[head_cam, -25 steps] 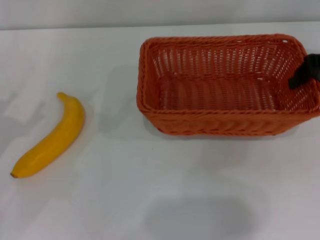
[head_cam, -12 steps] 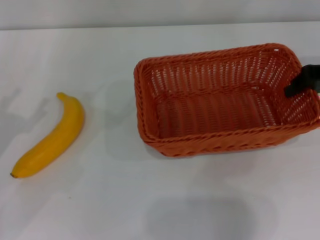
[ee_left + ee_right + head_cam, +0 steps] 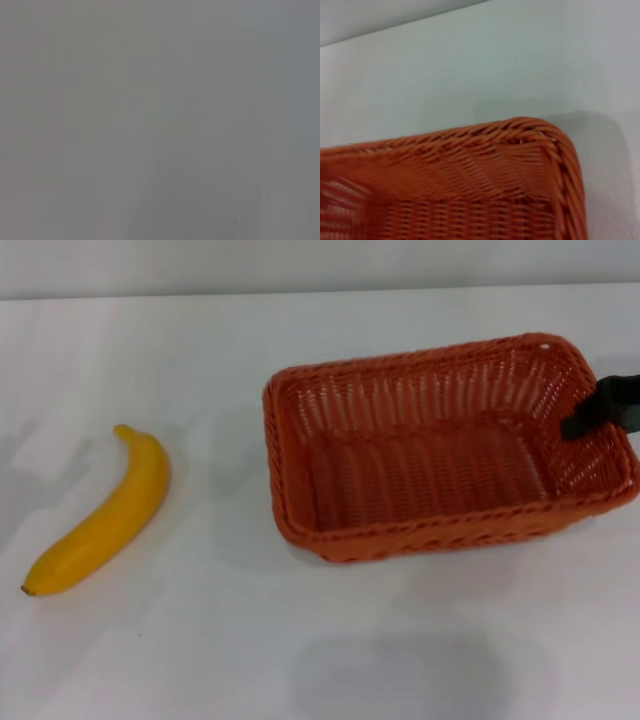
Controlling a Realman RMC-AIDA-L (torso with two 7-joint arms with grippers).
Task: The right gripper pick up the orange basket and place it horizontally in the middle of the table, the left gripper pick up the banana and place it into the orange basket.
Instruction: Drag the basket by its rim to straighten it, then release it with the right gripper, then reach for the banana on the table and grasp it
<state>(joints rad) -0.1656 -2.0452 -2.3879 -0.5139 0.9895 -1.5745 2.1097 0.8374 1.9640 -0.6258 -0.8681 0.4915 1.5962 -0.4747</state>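
Note:
The orange basket [image 3: 440, 536] sits right of centre on the white table [image 3: 200, 650], turned slightly askew with its right end farther back. My right gripper [image 3: 603, 406] reaches in from the right edge, a black finger inside the basket's right short wall, shut on that wall. The right wrist view shows a braided corner of the basket's rim [image 3: 530, 125] close up. The yellow banana [image 3: 105, 515] lies alone on the left of the table, stem pointing to the back. My left gripper is out of view; its wrist view is plain grey.
A soft shadow [image 3: 400, 675] falls on the table in front of the basket. Bare white tabletop lies between the banana and the basket and along the near edge.
The basket has swung with my right gripper: its right end came a little nearer, its left end came much nearer and slightly left. The banana has not moved.

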